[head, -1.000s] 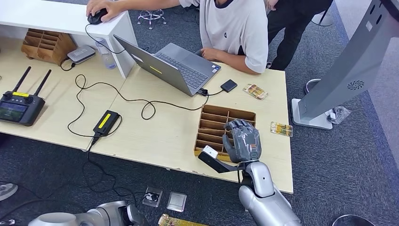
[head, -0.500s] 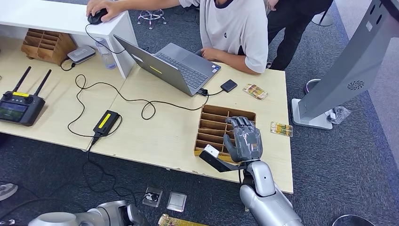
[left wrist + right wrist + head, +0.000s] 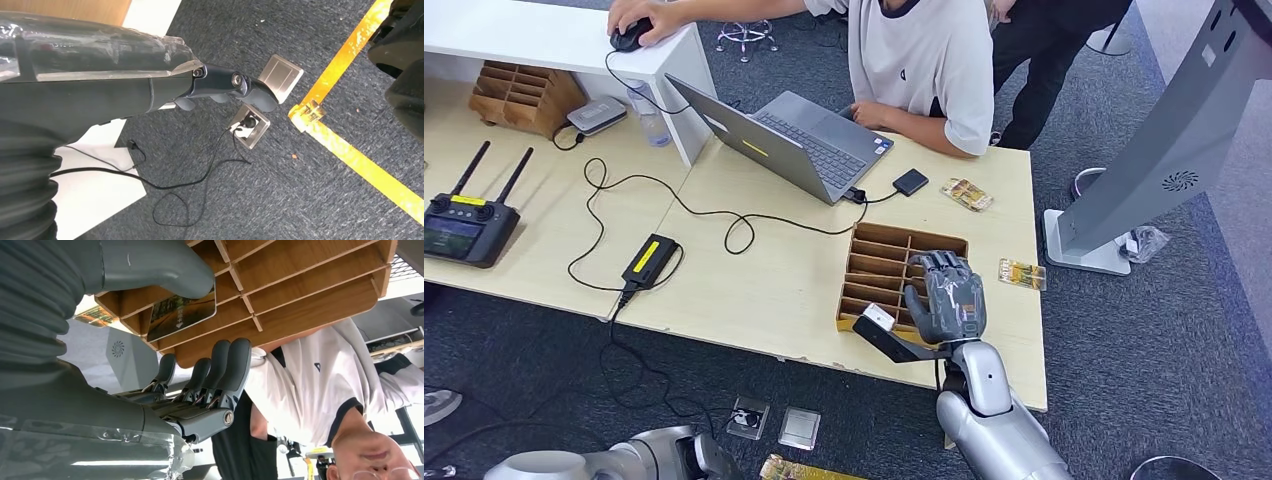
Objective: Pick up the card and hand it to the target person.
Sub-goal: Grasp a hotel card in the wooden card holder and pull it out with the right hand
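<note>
Over the wooden slotted rack [image 3: 879, 268] at the near edge of the table [image 3: 774, 280], the right hand [image 3: 948, 297] hovers with fingers spread, grasping nothing. A card [image 3: 181, 313] stands in one of the rack's compartments, just beside the thumb [image 3: 165, 267]. Reaching for the card seems the step in hand. Next, the thumb and fingers likely need to close on the card's upper edge. Beside the robot, the left hand [image 3: 227, 90] hangs over the carpet, fingers curled, holding nothing.

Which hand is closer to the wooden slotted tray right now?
Right. The right hand is over the wooden slotted tray, at its near right corner. The left hand hangs low over the carpet, off the table.
</note>
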{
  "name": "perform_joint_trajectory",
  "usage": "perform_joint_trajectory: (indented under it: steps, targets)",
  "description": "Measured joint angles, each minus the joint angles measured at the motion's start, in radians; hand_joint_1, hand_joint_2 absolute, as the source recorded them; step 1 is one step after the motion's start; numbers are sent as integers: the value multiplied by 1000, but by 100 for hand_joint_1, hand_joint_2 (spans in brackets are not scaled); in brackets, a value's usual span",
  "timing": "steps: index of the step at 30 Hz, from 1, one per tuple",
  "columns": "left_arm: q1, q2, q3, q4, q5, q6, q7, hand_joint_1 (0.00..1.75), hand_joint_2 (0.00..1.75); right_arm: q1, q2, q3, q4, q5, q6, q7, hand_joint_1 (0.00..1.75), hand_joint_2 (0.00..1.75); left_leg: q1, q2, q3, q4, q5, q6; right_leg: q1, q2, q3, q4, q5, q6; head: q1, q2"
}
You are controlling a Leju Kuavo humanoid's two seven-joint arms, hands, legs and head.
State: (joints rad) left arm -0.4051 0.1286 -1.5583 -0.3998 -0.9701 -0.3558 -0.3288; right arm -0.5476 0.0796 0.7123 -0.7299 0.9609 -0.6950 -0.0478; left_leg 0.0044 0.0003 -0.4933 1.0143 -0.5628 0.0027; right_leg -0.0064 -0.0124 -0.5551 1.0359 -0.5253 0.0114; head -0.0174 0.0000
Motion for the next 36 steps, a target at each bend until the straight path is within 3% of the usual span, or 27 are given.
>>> perform_joint_trajectory:
  steps: [24, 25, 29, 31, 36]
  targets:
    - [-16, 0, 0, -10, -53, 4, -39, 0, 175, -3, -30, 3, 16, 3, 0, 33, 86, 175, 0, 0, 0, 0, 0, 0, 0, 0, 0, 0, 0, 0, 0, 0]
    - [-16, 0, 0, -10, -53, 4, -39, 0, 175, -3, -31, 3, 16, 3, 0, 33, 90, 175, 0, 0, 0, 0, 0, 0, 0, 0, 0, 0, 0, 0, 0, 0]
    - [-16, 0, 0, -10, -53, 6, -40, 0, 175, -3, -34, 3, 17, 1, 0, 33, 154, 175, 0, 0, 0, 0, 0, 0, 0, 0, 0, 0, 0, 0, 0, 0]
    - [-16, 0, 0, -10, -53, 6, -41, 0, 175, -3, -34, 3, 17, 0, 0, 33, 168, 175, 0, 0, 0, 0, 0, 0, 0, 0, 0, 0, 0, 0, 0, 0]
    - [-16, 0, 0, -10, -53, 6, -48, 0, 175, -5, -34, 3, 17, -1, 0, 31, 175, 175, 0, 0, 0, 0, 0, 0, 0, 0, 0, 0, 0, 0, 0, 0]
